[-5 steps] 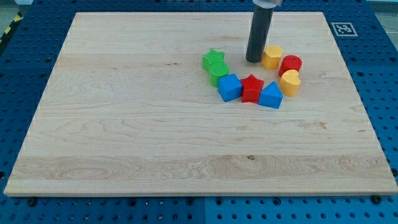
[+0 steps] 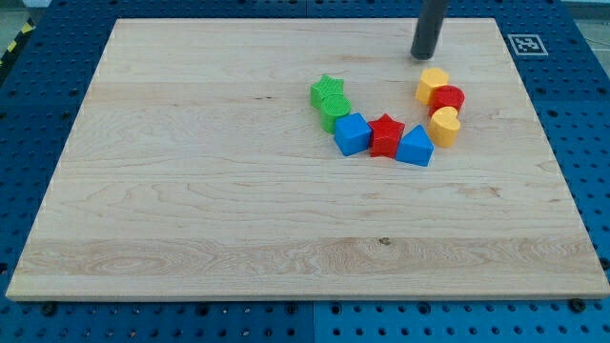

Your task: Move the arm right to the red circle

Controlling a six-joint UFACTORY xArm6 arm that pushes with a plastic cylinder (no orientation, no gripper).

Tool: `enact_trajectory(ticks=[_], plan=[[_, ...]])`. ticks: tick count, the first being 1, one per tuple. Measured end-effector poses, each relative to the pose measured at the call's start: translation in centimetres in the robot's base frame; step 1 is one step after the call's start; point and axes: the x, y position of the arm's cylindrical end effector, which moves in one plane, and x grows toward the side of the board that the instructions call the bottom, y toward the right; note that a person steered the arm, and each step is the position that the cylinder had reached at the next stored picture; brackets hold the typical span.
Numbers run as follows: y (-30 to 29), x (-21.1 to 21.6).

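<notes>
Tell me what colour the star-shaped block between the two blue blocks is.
Red. The star shows clearly in the camera view, touching the blue blocks on either side.

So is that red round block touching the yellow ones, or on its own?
Touching, as far as the view shows. The red circle sits tight between two yellow blocks, no gap visible. My tip is apart, toward the view's top.
</notes>
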Motion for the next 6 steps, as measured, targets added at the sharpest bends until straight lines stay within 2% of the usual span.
enact_trajectory(ticks=[2,6], plan=[[3.5,5.5],[3.5,10.5]])
